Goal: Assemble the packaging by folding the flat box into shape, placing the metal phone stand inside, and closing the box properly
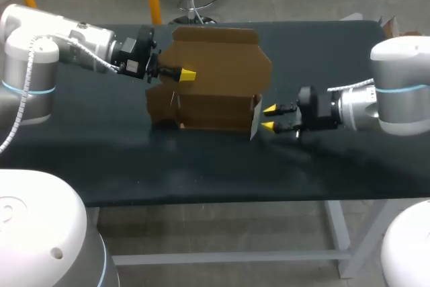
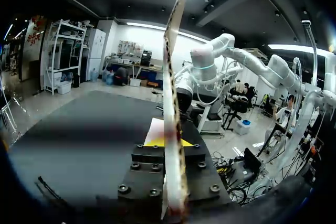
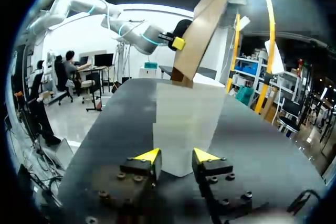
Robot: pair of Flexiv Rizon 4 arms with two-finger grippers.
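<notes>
Left jaws are clamped on the upright box (image 1: 216, 65) on the desk (image 1: 201, 166); right jaws stand apart just beside the box's white flap (image 3: 184, 124).

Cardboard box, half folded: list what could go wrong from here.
1. The left gripper pinches the cardboard box only by its tall upright panel. A pull could bend that panel or let it slip out.
2. The right gripper stands open at the white end flap, not gripping it. Closing off-centre might crease the flap or shove the box along the table.
</notes>
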